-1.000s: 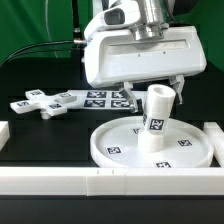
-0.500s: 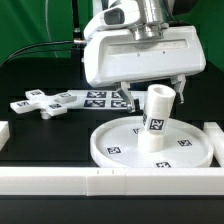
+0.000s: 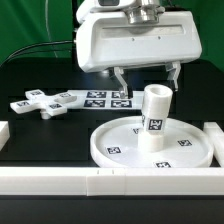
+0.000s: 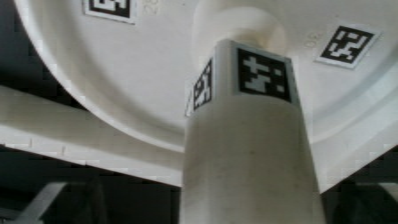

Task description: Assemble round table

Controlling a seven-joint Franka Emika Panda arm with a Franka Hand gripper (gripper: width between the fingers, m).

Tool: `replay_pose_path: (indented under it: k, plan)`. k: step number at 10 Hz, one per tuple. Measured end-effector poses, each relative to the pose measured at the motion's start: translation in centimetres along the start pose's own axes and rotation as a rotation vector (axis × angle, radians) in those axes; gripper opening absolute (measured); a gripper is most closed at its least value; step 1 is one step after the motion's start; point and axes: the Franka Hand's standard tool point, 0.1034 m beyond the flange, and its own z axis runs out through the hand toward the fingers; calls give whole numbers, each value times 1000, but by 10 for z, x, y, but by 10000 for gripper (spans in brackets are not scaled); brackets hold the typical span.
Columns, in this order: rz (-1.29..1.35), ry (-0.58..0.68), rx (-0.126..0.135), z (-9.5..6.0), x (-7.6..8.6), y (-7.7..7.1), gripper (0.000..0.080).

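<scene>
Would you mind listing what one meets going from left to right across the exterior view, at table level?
The cross-shaped piece → marker board → post, which stands upright on the disc.

Behind my workspace hangs a flat green backdrop (image 3: 30, 25), with a dark cable (image 3: 40, 48) arcing across it. Below it spreads a matte black tabletop (image 3: 40, 140) under soft, even light. White rails (image 3: 110, 181) border its near edge, and the marker board (image 3: 95, 97) lies flat farther back.
</scene>
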Motion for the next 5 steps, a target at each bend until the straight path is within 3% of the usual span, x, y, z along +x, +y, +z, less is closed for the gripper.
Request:
replay_pose_path:
  k: [3, 5]
  plan:
    - [-3, -11, 5, 0, -1, -1, 649]
    - [-18, -164, 76, -2, 0, -11, 649]
